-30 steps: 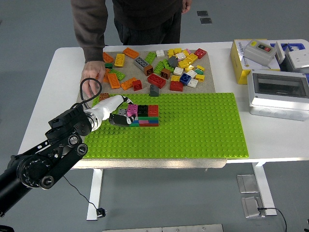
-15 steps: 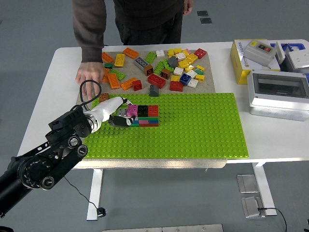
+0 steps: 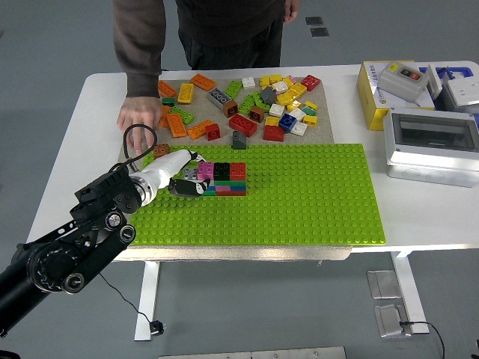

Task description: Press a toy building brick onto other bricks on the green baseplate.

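Note:
A large green baseplate (image 3: 299, 194) lies on the table. Near its left end stands a small stack of bricks (image 3: 228, 179) in red, black, green and blue, with a pink brick (image 3: 205, 170) at its left side. My left hand (image 3: 187, 178) comes in from the lower left with its fingers curled against the stack's left end, by the pink brick and a grey one under it. Whether the fingers clasp a brick is hidden. My right arm does not show.
Several loose bricks (image 3: 247, 101) lie on a brown mat behind the baseplate. A person stands at the far side with a hand (image 3: 138, 116) flat on the table by the mat's left edge. Boxes (image 3: 430, 142) stand at the right.
The person's hand has slid a little left and away from the bricks. My left hand has stayed at the stack with almost no movement.

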### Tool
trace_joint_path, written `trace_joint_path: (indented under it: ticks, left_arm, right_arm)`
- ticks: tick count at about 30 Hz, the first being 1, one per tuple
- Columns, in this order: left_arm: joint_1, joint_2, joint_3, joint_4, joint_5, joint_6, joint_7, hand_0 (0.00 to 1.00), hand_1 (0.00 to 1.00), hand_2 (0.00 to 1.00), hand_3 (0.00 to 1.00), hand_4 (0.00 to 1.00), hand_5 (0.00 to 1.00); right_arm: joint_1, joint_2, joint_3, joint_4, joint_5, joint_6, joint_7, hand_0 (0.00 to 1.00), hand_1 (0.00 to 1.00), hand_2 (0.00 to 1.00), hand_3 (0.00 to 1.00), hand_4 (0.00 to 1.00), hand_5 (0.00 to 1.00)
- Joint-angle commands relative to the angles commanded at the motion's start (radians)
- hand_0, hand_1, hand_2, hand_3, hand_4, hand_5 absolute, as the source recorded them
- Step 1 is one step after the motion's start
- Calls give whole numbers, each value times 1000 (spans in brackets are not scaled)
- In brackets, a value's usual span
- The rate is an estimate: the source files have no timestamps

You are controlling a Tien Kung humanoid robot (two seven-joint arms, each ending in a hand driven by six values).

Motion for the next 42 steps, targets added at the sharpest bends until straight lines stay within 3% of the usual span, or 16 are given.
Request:
trace_joint_path:
  ticks: [21, 22, 27, 28, 42]
  left_arm:
    - [-3, 0, 3, 0, -5, -20, 7, 998, 968, 983, 825, 558, 269]
    - [-3, 0, 3, 0, -6, -21, 7, 998, 970, 981, 825, 613, 307]
    - [-4, 2, 1, -1, -4, -23, 6, 998, 970, 981, 825, 613, 307]
    - [-4, 3, 0, -1, -4, -23, 5, 998, 972, 983, 827, 672, 347]
    - [-22, 19, -19, -2, 4, -30, -4, 998, 977, 990, 833, 711, 379]
  right_arm:
    - [2, 1, 16, 0, -16, -1, -1, 706, 701, 711, 707, 404, 819]
    - [2, 1, 16, 0, -16, -1, -1, 706, 701, 711, 707, 404, 818]
    - [2, 1, 14, 0, -15, 0, -2, 706, 701, 711, 707, 404, 818]
    - [1, 1, 13, 0, -14, 0, -2, 706, 701, 712, 706, 405, 820]
    - [2, 0, 8, 0, -8, 0, -2, 706, 701, 712, 707, 404, 818]
